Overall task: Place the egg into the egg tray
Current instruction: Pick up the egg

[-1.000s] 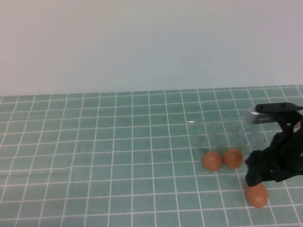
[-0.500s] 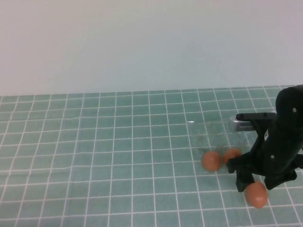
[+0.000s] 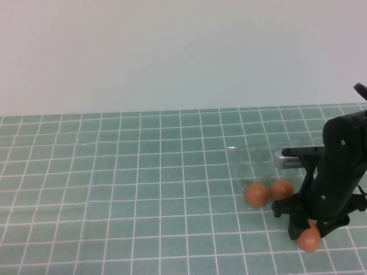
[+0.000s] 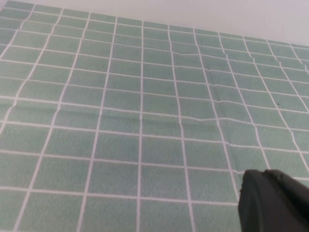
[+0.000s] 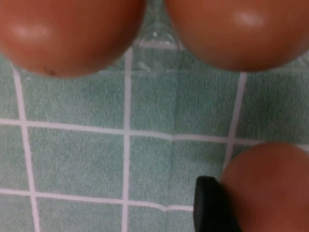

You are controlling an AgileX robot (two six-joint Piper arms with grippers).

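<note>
— Green checked cloth (image 3: 114,189) covers the table under a pale wall. Where's the right gripper (image 3: 308,231)?

— Low at the near right, clasping the egg (image 3: 310,239).

— And the tray (image 3: 269,163)?

— Just beyond, with two other eggs (image 3: 256,194). The left gripper (image 4: 273,203) hangs over bare cloth; its jaws are shut.

Right arm: matt black moulded casing (image 3: 343,166), rounded at the joints, with small pale round fastener marks on the shell. A silver-grey metal block (image 3: 288,158) with a ribbed face projects from the wrist. Right tool (image 3: 308,228): black, angular fingers. Left tool (image 4: 273,200): only a black, smooth-edged body section shows in the left wrist view.
</note>
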